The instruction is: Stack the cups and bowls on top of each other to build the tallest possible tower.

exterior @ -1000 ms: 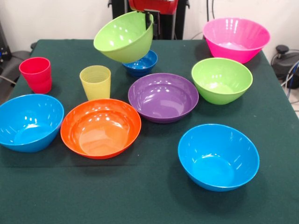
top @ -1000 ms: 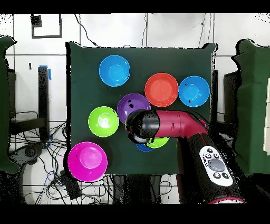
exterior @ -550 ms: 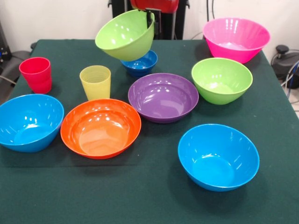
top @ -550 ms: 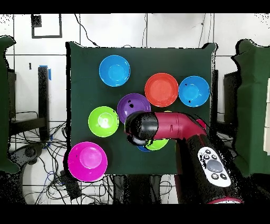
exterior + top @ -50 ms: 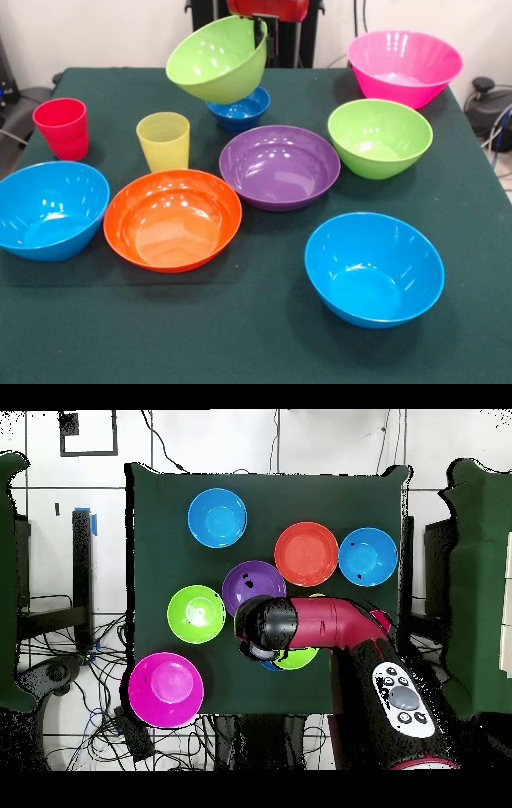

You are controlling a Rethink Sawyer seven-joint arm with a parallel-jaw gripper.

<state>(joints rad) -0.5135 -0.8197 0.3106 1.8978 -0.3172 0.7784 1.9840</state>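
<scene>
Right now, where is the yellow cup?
In the front view the yellow cup stands left of centre, between the red cup and the purple bowl.

I'm looking into a robotics lab: a table (image 5: 240, 336) under dark green cloth, a pale tiled floor (image 5: 300, 444) marked with tape, loose cables (image 5: 90, 674) trailing around the table's edges, and the red Sawyer arm (image 5: 340, 624) reaching over it.

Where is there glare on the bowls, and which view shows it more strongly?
Front view: bright glare patches inside the orange bowl and purple bowl, with soft shadows on the cloth beneath them. Overhead view: only small highlights, as on the pink bowl.
</scene>
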